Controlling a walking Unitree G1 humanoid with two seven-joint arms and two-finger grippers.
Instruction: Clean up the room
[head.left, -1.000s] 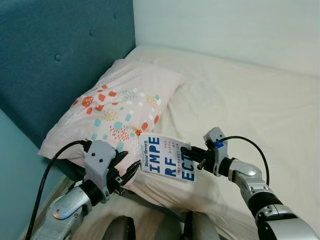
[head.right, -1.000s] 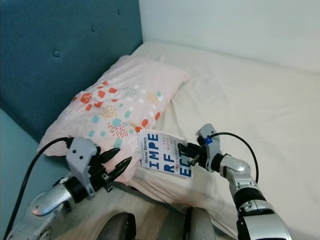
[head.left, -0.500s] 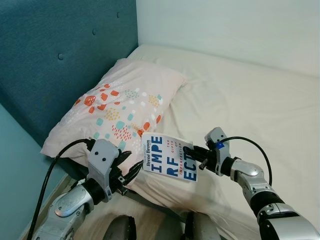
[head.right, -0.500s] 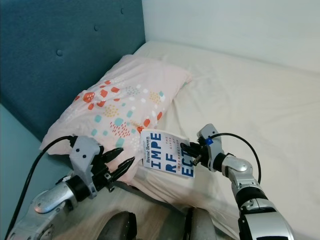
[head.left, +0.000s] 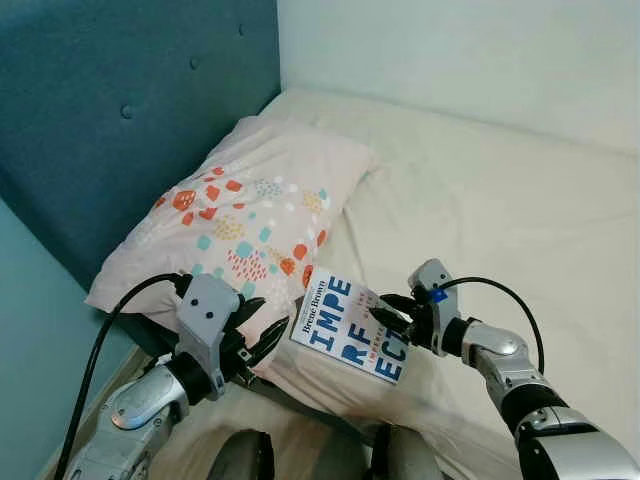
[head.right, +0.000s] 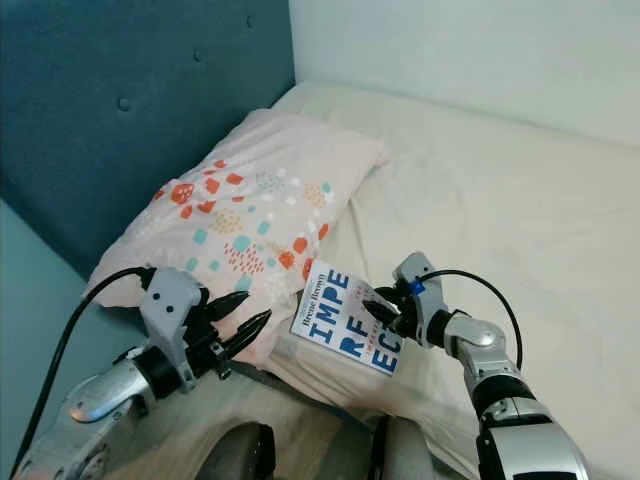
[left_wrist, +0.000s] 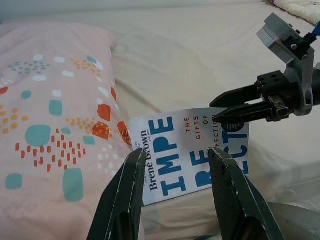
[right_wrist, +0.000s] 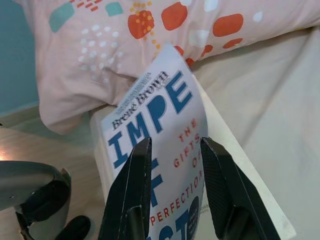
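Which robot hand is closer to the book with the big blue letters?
Right. The right gripper is at the book, its fingers over the cover's far edge. The left gripper hangs open just off the book's near edge, beside the pillow.

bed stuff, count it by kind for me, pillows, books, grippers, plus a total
pillows: 1, the patterned pillow by the headboard
books: 1, the white book at the bed's edge
grippers: 2, the left gripper beside the pillow and the right gripper over the book
total: 4
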